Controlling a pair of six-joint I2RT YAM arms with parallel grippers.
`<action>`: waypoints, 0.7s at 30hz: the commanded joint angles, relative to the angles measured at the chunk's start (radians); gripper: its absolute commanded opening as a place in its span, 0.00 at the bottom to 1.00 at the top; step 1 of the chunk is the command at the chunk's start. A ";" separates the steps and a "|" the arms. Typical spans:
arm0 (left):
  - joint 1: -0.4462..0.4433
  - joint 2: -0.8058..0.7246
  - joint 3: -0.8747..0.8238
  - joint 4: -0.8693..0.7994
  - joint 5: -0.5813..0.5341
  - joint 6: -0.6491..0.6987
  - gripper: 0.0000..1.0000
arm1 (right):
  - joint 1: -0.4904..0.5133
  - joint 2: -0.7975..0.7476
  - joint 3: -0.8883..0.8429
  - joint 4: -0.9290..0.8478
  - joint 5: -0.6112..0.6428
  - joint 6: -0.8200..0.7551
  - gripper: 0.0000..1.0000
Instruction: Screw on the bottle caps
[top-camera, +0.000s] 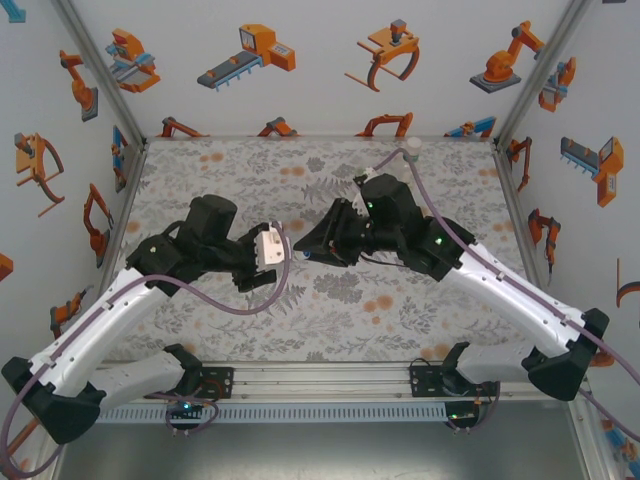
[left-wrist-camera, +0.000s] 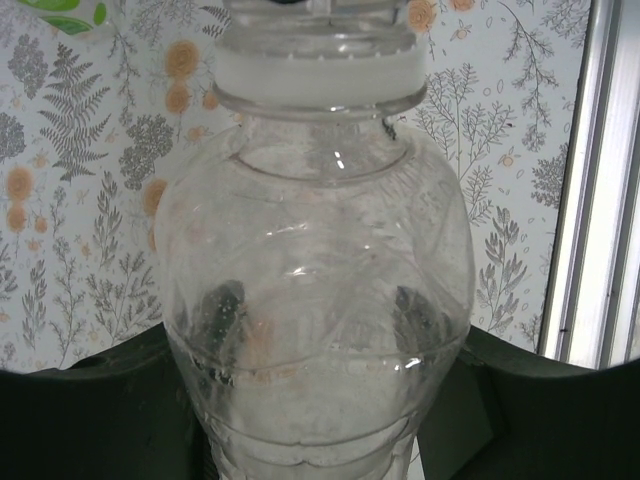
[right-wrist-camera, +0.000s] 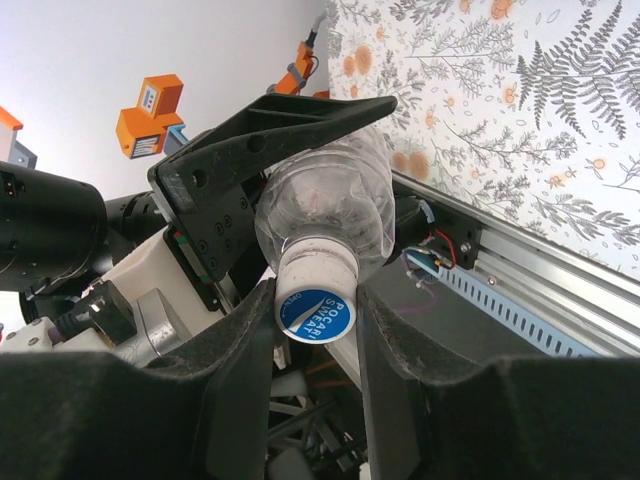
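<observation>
Over the floral-print desk (top-camera: 400, 320), the clear rounded plastic bottle (left-wrist-camera: 320, 250) is held sideways in mid-air, with the left claw (left-wrist-camera: 320, 310) clamped round its body. The right claw (right-wrist-camera: 315, 335) is pinched onto the small white round screw cap (right-wrist-camera: 313, 300) with a blue label, which sits on the neck.

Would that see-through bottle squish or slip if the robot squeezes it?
The clear bottle looks empty and thin-walled, so it is probably light and might dent under a hard squeeze. Its shiny, rounded sides may be slippery, though the left gripper grips it and the right gripper pinches its cap. Laid down, it would probably roll.
</observation>
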 joint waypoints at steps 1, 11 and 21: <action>-0.003 -0.032 -0.002 0.091 0.090 0.011 0.00 | -0.003 0.036 0.048 -0.082 0.061 -0.074 0.34; -0.003 0.008 -0.024 0.086 0.082 -0.001 0.00 | -0.004 -0.033 0.102 -0.131 0.145 -0.208 0.82; -0.003 0.042 0.013 0.052 0.121 0.005 0.00 | -0.005 -0.051 0.168 -0.113 0.134 -0.588 0.72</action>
